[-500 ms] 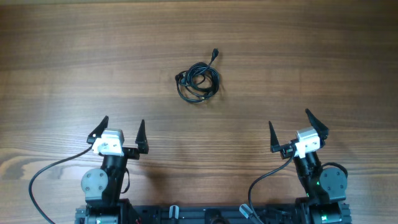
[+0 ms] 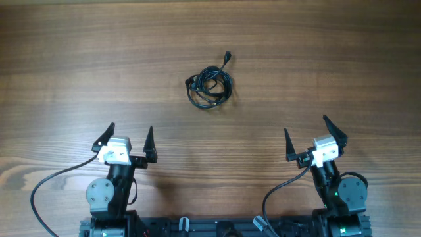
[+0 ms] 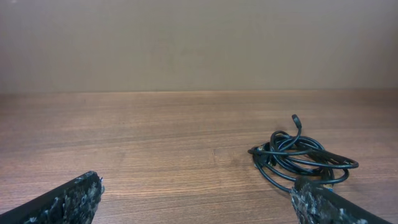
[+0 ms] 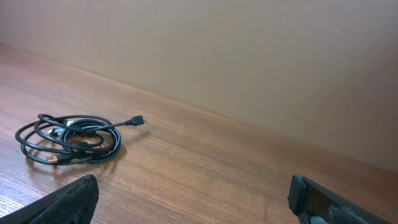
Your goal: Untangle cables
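The cables (image 2: 210, 85) are thin black cords bunched in a small loose coil on the wooden table, a little above the middle, with one plug end sticking out up and right. They also show at the right of the left wrist view (image 3: 303, 157) and at the left of the right wrist view (image 4: 67, 139). My left gripper (image 2: 129, 136) is open and empty near the front left, well short of the coil. My right gripper (image 2: 306, 135) is open and empty near the front right, also apart from it.
The wooden table (image 2: 329, 59) spreads on all sides of the coil. A plain beige wall (image 3: 199, 43) stands behind the far edge. Thick black wires of the arms (image 2: 52, 181) loop at the front by the bases.
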